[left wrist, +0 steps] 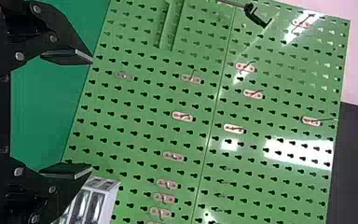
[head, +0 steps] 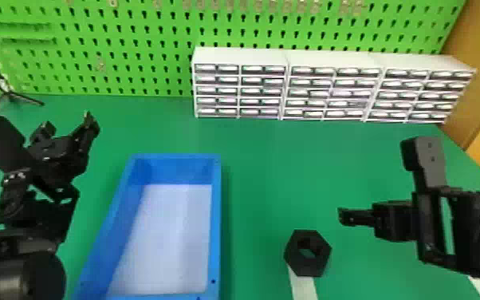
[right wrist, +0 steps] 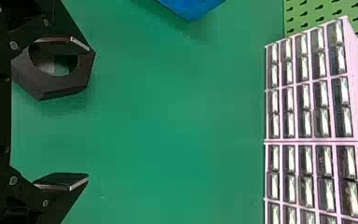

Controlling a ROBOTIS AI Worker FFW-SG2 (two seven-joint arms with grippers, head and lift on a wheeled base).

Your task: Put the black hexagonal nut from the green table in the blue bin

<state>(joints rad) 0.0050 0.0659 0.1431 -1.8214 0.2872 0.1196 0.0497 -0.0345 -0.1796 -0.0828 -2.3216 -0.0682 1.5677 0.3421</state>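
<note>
On the green table (head: 275, 167), the black hexagonal nut (head: 309, 265) lies right of the blue bin (head: 216, 223), over one end of a pale strip. My right gripper (head: 378, 183) is at the right, above the table and clear of the nut. In the right wrist view the nut (right wrist: 60, 88) appears partly behind one finger of my right gripper (right wrist: 88, 112), whose fingers stand wide apart. My left gripper (head: 69, 127) is parked over the table's left side; its fingers are open around nothing in the left wrist view, where the gripper (left wrist: 92, 114) faces the pegboard.
White drawer cabinets (head: 331, 85) stand at the table's back, before a green pegboard (head: 131, 48). A black stand (head: 10, 93) is at the back left. The pale strip (head: 303, 288) runs from the nut toward the near edge.
</note>
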